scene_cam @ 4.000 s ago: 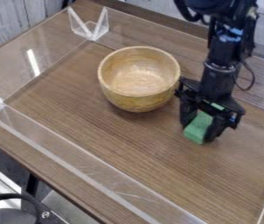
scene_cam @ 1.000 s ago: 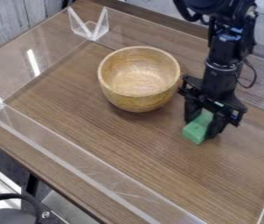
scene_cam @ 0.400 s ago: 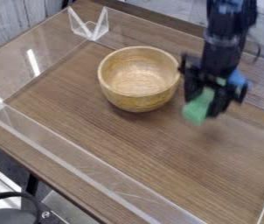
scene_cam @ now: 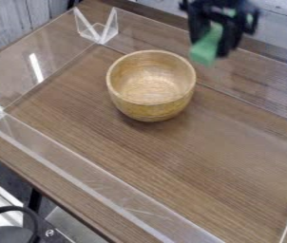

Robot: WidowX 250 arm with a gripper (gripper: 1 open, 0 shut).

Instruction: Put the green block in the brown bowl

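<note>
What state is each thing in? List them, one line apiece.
Green block: held in the fingers, lifted clear of the table, up beside the bowl's far right.
Bowl: upright on the table, empty.
Gripper: closed on the block, blurred.
Table: wooden, with clear walls around it.

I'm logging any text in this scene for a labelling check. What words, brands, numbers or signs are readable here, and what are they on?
None: no readable text, number or sign shows in this view.
The brown bowl shows only wood grain.
The green block, held up in the gripper, is plain.
The table and the clear wall around it carry no markings.
</note>
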